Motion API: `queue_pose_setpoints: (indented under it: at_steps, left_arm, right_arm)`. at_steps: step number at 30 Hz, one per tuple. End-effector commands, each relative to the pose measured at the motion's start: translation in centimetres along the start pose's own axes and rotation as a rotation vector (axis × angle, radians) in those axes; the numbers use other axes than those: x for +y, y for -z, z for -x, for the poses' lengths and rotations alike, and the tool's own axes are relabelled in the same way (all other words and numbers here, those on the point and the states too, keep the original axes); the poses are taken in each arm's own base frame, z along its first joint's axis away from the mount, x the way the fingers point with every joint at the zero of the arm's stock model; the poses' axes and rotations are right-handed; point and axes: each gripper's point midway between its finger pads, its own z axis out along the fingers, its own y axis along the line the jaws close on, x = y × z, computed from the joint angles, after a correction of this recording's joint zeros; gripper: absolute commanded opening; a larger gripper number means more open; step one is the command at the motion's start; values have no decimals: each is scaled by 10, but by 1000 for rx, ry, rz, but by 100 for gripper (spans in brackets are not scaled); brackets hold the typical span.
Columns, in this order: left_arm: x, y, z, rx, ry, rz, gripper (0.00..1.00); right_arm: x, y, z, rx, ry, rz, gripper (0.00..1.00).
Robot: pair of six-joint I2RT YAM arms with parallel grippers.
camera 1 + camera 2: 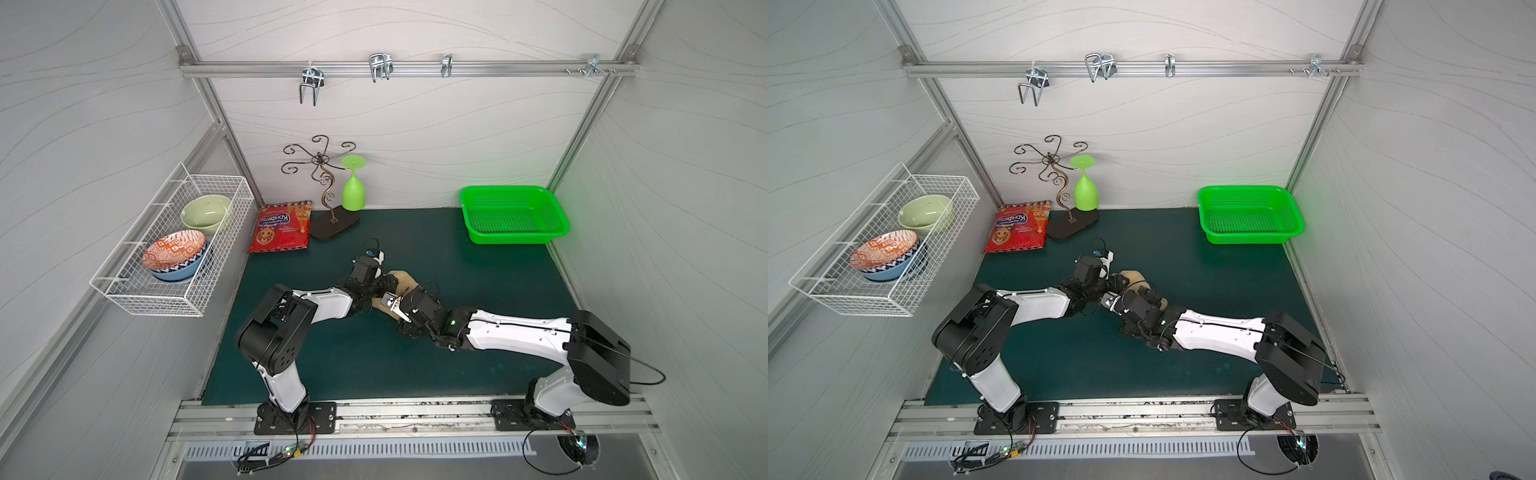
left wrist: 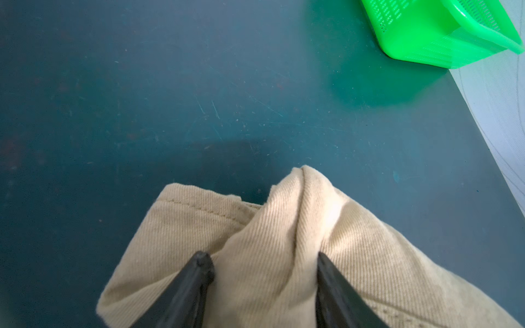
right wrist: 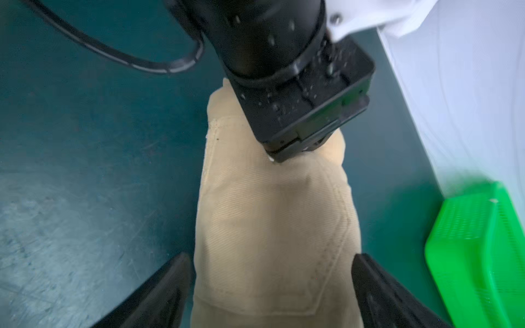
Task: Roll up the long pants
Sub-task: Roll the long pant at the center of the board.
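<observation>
Tan soft-cloth long pants [image 1: 405,279] sit mid-mat as a tight bundle; mostly rolled, by my read. In both top views the black-and-white left arm [image 1: 328,301] and right arm [image 1: 515,332] close on it from opposite sides and cover most of it, so the claw tips are hidden from up there. The bundle lies on the dark green table mat [image 1: 374,365], well apart from the bright green perforated plastic basket [image 1: 511,237].

Left wrist view: left claw [image 2: 262,259] has a raised ridge of cloth between its black fingers [image 2: 196,278], with creases running into both tips. It reads as a pinch on the roll's end, probably to stop it springing open. A stitched hem [image 2: 193,204] pokes out just beyond the tips. The basket is far ahead, off to one side.

Right wrist view (blurred): right claw [image 3: 270,264] straddles the roll with its jaws wide, one finger along each flank. Clamped or only bracketing, I cannot tell. A sewn patch pocket [image 3: 272,241] faces up between the jaws, and the left claw's body sits on the roll's far end, straight ahead.

Judgement: the two-ended hold is there to prevent unwinding. The loose hem flap by the left claw is the risk.
</observation>
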Motion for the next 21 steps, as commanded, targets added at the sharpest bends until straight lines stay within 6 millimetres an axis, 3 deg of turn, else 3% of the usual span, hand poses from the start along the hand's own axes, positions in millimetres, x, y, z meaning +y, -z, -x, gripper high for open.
queue_pose_setpoints:
  at_steps: [1,2,5,9,11,14,16,21]
  left_arm:
    - [35,-6,-59,198,-6,125,61]
    - [35,-6,-61,202,-5,127,61]
    - [36,-6,-61,203,-5,131,62]
    - [36,-6,-60,201,-2,134,62]
    - [36,-5,-60,203,0,137,62]
    - [35,-5,-58,200,-1,135,62]
    - [35,-3,-59,204,-1,137,63]
    - [34,-3,-57,205,-4,136,63]
  right_arm:
    - [7,-22,-28,35,-181,142,72]
    - [7,-27,-38,46,-245,177,61]
    - [13,-39,-69,114,-382,230,40]
    - [27,-52,-102,222,-449,249,38]
    - [29,-54,-103,240,-464,250,43]
    - [20,-46,-92,229,-446,226,67]
    - [10,-33,-73,181,-393,188,81]
    - [1,-6,-33,87,-196,103,92]
